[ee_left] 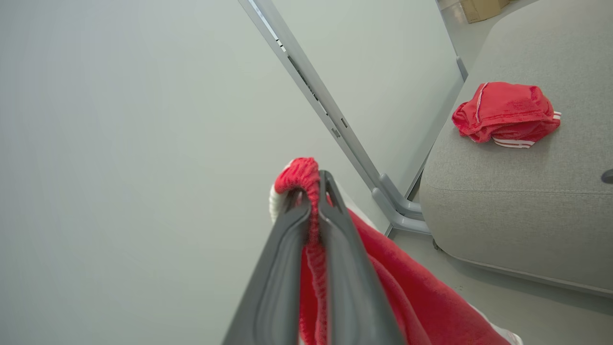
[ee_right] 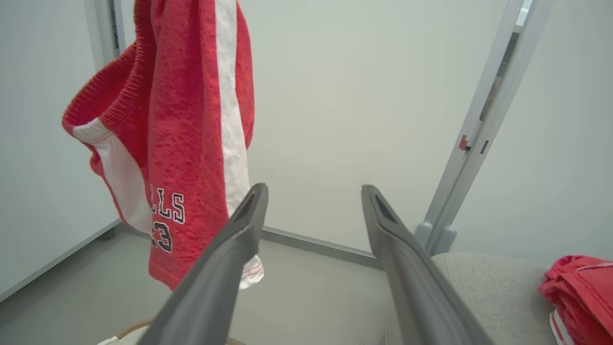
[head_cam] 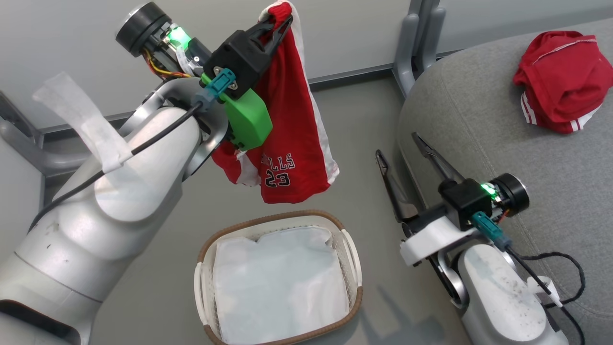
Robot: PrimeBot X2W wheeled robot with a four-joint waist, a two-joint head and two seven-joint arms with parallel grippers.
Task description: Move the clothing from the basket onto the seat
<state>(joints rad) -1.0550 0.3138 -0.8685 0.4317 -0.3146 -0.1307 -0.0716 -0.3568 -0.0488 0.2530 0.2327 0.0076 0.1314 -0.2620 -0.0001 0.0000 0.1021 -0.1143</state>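
My left gripper is shut on the waistband of red shorts with white side stripes and the number 23; they hang high above the basket. The left wrist view shows the same gripper pinching the red waistband. Inside the basket only the white liner shows. A second piece of red clothing lies crumpled on the grey seat, also seen as red clothing on the seat. My right gripper is open by the seat's front edge, with nothing between its fingers.
Grey partition walls with metal posts stand behind the basket and the seat. A black cable loops out over the seat from my right forearm. Bare grey floor runs between the basket and the seat.
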